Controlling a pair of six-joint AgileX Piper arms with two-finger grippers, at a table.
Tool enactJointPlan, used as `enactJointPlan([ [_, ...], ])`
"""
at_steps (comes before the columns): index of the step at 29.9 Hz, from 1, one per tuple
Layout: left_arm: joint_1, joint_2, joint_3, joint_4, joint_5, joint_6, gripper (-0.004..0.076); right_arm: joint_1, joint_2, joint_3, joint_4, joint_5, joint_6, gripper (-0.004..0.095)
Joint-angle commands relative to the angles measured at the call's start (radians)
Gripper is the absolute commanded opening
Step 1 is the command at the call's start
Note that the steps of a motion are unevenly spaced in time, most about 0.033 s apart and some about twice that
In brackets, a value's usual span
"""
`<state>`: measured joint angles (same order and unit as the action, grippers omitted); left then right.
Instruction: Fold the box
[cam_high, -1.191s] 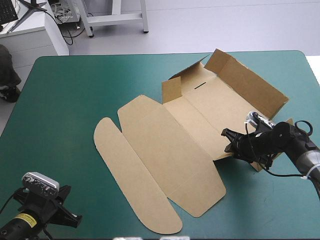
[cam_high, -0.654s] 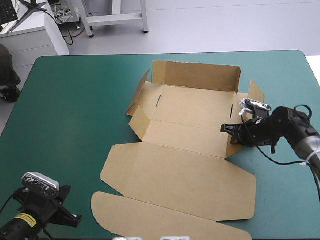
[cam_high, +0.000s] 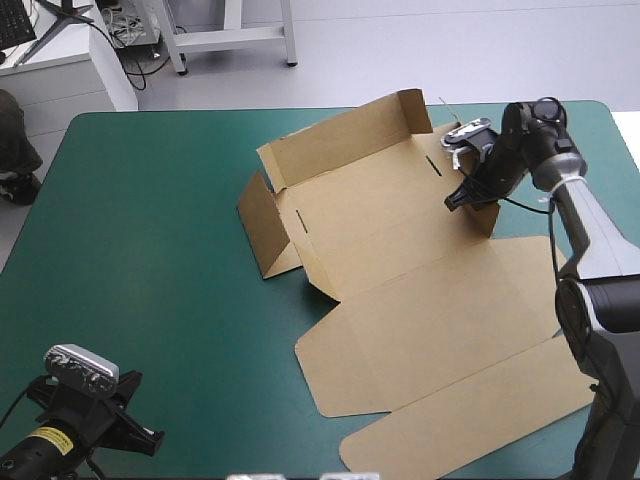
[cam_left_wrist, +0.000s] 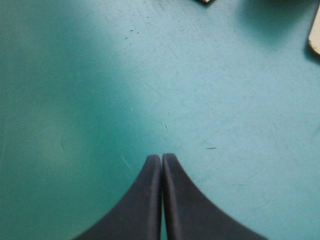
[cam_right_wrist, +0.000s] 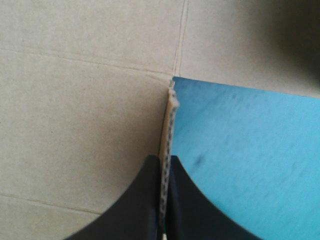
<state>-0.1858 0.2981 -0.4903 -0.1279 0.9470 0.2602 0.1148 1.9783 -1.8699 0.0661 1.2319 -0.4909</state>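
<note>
The brown box (cam_high: 400, 250) lies opened out on the teal-green cover, right of the table's middle. Its far wall (cam_high: 345, 140) and left side wall (cam_high: 262, 225) stand raised, and the long lid (cam_high: 470, 390) lies flat toward the near right corner. My right gripper (cam_high: 457, 199) is at the far right, shut on the box's right side flap. In the right wrist view the flap's edge (cam_right_wrist: 169, 125) runs between the gripper's (cam_right_wrist: 165, 159) fingers. My left gripper (cam_high: 148, 437) rests shut and empty at the near left corner, with bare cover under it (cam_left_wrist: 162, 157).
Bare teal-green cover (cam_high: 150, 250) fills the table's left half. Ahead of the left gripper, a brown corner of the lid (cam_left_wrist: 315, 40) shows. The lid's rounded end (cam_high: 380, 455) nearly reaches the table's near edge.
The right gripper has moved from the near right to the far right, swinging the box round with it. The lid, which pointed near left, now points near right. The left arm has not moved.
</note>
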Motion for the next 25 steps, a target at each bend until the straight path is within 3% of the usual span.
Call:
enactJointPlan([
  [1,-0.001,0.011,-0.027,-0.011,-0.053,-0.005,-0.0010,0.052,0.022,-0.130,-0.010,0.023,-0.182,-0.0020],
  [9,-0.001,0.011,-0.027,-0.011,-0.053,-0.005,-0.0010,0.207,0.168,-0.309,0.040,0.023,-0.325,-0.0020],
  [18,-0.001,0.011,-0.027,-0.053,-0.055,-0.005,-0.0010,0.435,0.192,-0.317,0.034,0.023,-0.442,-0.0021],
  [25,-0.001,0.011,-0.027,-0.053,-0.053,-0.005,-0.0010,0.559,0.192,-0.317,-0.005,0.023,-0.451,-0.0020],
])
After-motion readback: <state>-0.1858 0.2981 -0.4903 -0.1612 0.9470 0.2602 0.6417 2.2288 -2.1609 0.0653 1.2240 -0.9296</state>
